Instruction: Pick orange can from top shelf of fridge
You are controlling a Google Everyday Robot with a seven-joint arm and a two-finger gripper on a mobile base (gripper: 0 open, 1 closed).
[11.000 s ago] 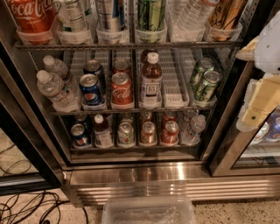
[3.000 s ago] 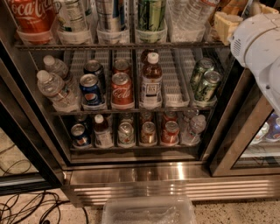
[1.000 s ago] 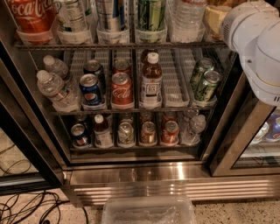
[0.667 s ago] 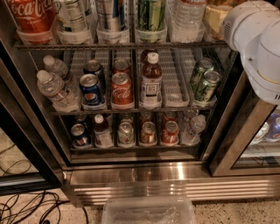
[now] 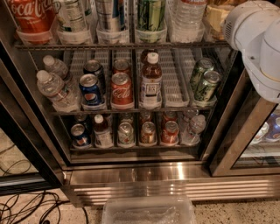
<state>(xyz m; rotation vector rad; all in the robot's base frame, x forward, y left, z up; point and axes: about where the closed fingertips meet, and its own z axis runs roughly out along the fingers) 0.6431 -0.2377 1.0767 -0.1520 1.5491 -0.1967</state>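
The fridge (image 5: 175,174) stands open in front of me. The top shelf (image 5: 118,45) runs along the top of the camera view, holding a red Coca-Cola can (image 5: 30,15), other cans and bottles in clear trays. At its right end a sliver of the orange can (image 5: 213,19) shows in its tray, mostly hidden. My white arm (image 5: 258,39) fills the top right corner. My gripper (image 5: 221,5) is at the orange can, partly hidden by the arm and the frame's top edge.
The middle rack holds water bottles (image 5: 54,87), a Pepsi can (image 5: 90,89), a Coca-Cola can (image 5: 121,89), a juice bottle (image 5: 151,81) and green cans (image 5: 203,83). The lower rack holds several cans. A clear bin (image 5: 148,212) and cables (image 5: 30,208) lie on the floor.
Since 11 s ago the arm has risen from the right side to the top shelf's right end, covering the orange can. In the last second it has barely moved.
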